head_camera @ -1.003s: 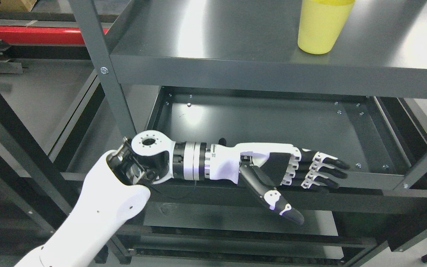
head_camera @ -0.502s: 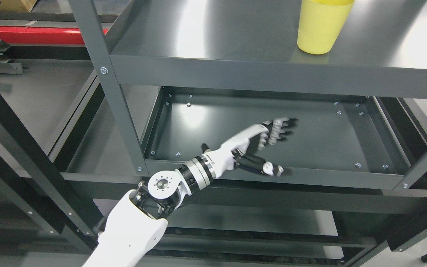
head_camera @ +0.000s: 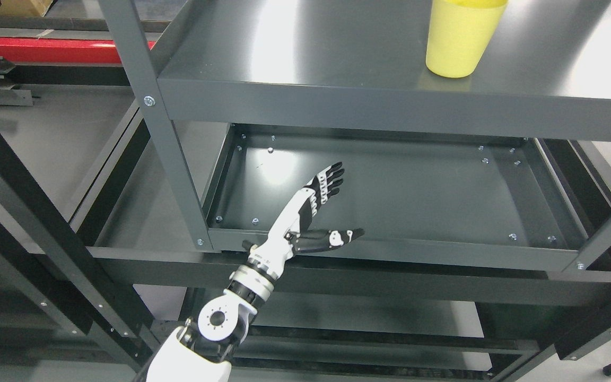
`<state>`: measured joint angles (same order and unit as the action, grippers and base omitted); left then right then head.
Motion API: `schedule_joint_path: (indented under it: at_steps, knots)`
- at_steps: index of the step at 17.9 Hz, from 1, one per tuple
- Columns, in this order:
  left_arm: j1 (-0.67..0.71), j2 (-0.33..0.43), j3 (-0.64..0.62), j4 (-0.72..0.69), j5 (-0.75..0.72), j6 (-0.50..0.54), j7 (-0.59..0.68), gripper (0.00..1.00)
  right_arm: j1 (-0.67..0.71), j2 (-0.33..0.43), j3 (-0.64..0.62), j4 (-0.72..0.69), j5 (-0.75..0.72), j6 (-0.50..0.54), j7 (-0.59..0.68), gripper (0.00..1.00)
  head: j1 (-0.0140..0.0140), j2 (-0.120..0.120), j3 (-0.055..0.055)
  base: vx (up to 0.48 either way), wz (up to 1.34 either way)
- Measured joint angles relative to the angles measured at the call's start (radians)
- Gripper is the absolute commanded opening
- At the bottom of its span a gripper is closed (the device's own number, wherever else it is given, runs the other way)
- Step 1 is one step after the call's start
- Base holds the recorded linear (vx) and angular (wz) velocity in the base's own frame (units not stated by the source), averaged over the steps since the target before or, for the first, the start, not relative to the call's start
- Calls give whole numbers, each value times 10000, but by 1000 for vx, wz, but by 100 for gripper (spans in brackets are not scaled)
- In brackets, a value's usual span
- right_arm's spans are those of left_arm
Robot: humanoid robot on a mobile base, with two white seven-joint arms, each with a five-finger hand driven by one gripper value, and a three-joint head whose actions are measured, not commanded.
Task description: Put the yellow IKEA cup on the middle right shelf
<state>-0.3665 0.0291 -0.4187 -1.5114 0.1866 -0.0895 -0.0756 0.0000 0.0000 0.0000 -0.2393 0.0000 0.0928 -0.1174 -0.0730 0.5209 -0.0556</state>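
Note:
A yellow cup [head_camera: 462, 37] stands upright on the dark grey upper shelf [head_camera: 337, 58], toward its right side near the front edge; its rim is cut off by the top of the picture. My left hand [head_camera: 332, 204] hangs far below and left of the cup, over the front lip of the lower shelf tray [head_camera: 390, 196]. Its fingers are stretched out straight and the thumb sticks out sideways, with nothing held. The white forearm rises from the bottom edge left of the middle. The right arm does not show.
A grey upright post [head_camera: 149, 101] runs down the shelf unit's left front corner. Another post [head_camera: 610, 223] crosses the lower right. Black frame bars [head_camera: 29, 212] slant across the left. A red beam [head_camera: 45, 50] lies at the upper left. Further shelf levels lie below.
My left arm has pulled down and to the left; the hand swung from lying level across the lower shelf's front to pointing up-right. The fingers stayed open. The cup has not moved.

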Motion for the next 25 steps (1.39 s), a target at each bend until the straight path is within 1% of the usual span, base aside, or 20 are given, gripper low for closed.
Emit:
schedule_joint_path:
  at_steps: [3, 8, 12, 15, 25]
  knots:
    - [654, -74, 241, -233, -184, -553, 46, 99, 0, 0, 0, 0, 0, 0, 0, 99, 0, 0, 0, 0, 0]
    - [1291, -153, 518, -594, -327, -837, 189, 99, 0, 0, 0, 0, 0, 0, 0, 99, 0, 0, 0, 0, 0]
    - [1508, -193, 667, -822, -376, -868, 652, 99, 0, 0, 0, 0, 0, 0, 0, 99, 0, 0, 0, 0, 0]
    - [1595, -218, 840, -970, -398, -667, 911, 99, 0, 0, 0, 0, 0, 0, 0, 99, 0, 0, 0, 0, 0]
    - [1675, -265, 1241, -1502, -416, -447, 973, 98, 0, 0, 0, -1, 0, 0, 0, 99, 0, 0, 0, 0, 0]
